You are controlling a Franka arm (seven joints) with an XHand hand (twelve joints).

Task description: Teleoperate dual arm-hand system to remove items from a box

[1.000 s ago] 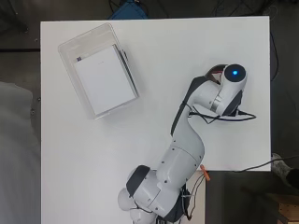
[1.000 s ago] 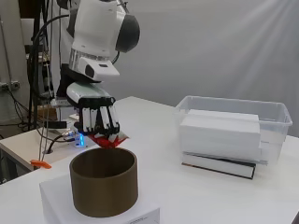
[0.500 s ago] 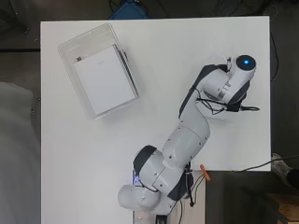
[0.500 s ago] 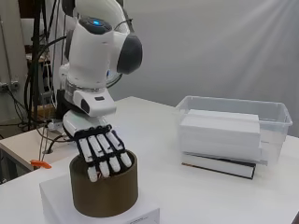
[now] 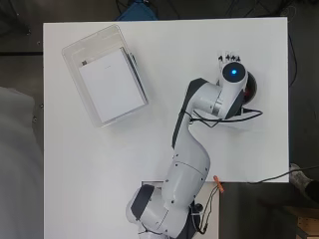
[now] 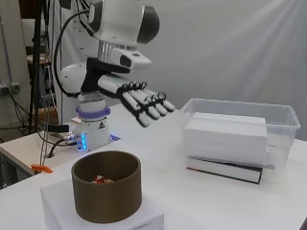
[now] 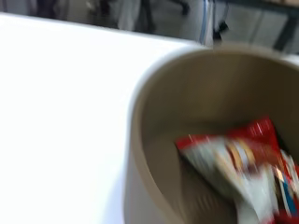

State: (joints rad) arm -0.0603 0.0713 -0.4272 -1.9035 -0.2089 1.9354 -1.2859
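— Red snack packet [image 7: 243, 163] lies in the brown tub [image 6: 106, 191]; the hand [image 6: 139, 100] hangs above it, fingers straight, empty.
— White block [image 6: 225, 139] is still inside the clear box [image 6: 283, 120], so more remains.

the round tub [image 6: 106, 191] is brown. the packet [image 7: 247, 172] inside looks red and white, maybe with a bit of blue. the hand [image 6: 139, 100] is black and white. the box [image 6: 240, 136] is see-through.

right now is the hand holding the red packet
No, the hand hangs open above the table with straight fingers and nothing in it, while the red packet lies inside the brown round container.
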